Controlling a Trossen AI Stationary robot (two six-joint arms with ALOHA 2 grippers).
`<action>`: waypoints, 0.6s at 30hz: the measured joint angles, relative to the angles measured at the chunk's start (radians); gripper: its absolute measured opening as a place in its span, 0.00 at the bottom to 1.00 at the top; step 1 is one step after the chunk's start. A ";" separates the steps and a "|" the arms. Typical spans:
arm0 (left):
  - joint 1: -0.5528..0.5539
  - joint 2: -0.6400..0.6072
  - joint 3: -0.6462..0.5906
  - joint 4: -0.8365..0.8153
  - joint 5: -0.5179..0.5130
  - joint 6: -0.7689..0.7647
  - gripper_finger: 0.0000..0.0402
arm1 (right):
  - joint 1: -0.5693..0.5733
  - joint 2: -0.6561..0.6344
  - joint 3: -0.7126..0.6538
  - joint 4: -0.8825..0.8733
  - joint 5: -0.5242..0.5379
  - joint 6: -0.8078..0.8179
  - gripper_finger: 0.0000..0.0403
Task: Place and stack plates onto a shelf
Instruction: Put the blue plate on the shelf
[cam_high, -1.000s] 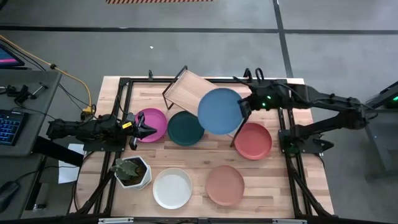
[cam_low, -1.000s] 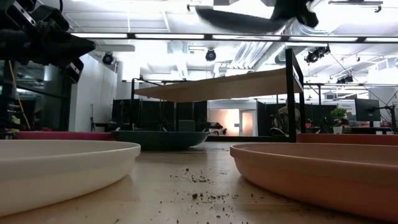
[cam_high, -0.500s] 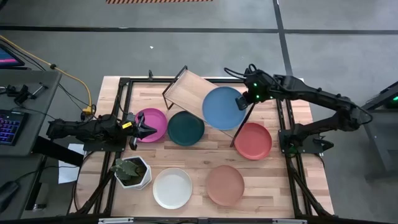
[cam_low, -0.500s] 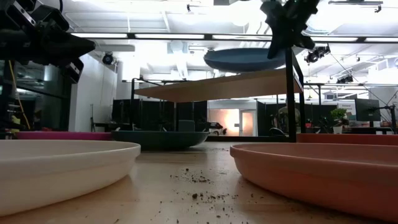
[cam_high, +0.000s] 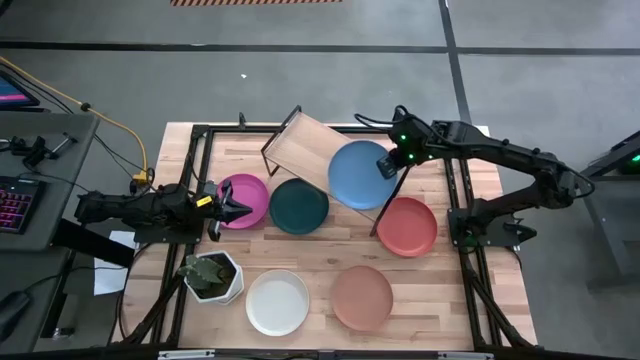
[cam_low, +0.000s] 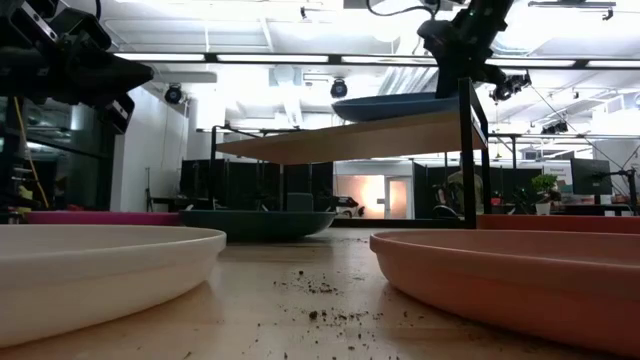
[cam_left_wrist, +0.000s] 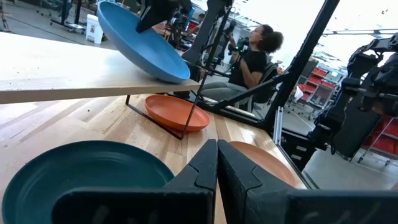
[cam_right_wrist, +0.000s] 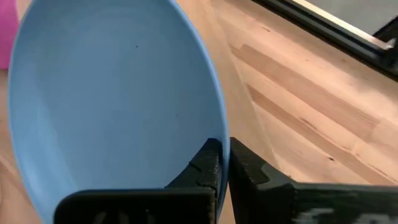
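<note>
The blue plate (cam_high: 358, 175) sits on the right end of the wooden shelf (cam_high: 303, 143), where my right gripper (cam_high: 391, 165) is shut on it. In the low view the blue plate (cam_low: 400, 105) lies on the shelf board (cam_low: 330, 138) under the right gripper (cam_low: 455, 55). My left gripper (cam_high: 236, 208) is shut and empty, hovering over the magenta plate (cam_high: 245, 199). The dark green plate (cam_high: 299, 205), coral red plate (cam_high: 407, 226), white plate (cam_high: 277, 302) and dusty pink plate (cam_high: 362, 298) lie flat on the table. My right gripper pinches the blue plate's rim (cam_right_wrist: 219, 134) on its right side, one finger inside the dish and one outside. The fingers come from the table's right, slanting down. The plate's underside (cam_left_wrist: 163, 61) rests on the shelf board, with the held side a little higher.
A white hexagonal plant pot (cam_high: 212, 276) stands at the table's near left. The shelf's black right-end legs (cam_high: 388, 200) stand between the dark green and coral red plates. The shelf's left part (cam_high: 295, 140) is bare. A person (cam_left_wrist: 252, 59) sits in the room beyond the table.
My right gripper has moved down and toward the table's far edge, carrying the blue plate. The plate was lifted clear above the shelf a second ago; now it rests on the shelf's right end. The gripper stays shut on the rim.
</note>
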 joint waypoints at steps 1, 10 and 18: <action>0.000 0.000 0.000 0.000 0.000 0.000 0.00 | -0.004 0.000 0.000 -0.001 0.002 -0.013 0.01; 0.000 0.000 0.000 0.000 0.000 0.000 0.00 | -0.014 0.000 0.000 -0.019 0.044 -0.047 0.24; 0.000 0.000 0.000 0.000 0.000 0.000 0.00 | -0.014 -0.001 0.000 -0.019 0.050 -0.101 0.35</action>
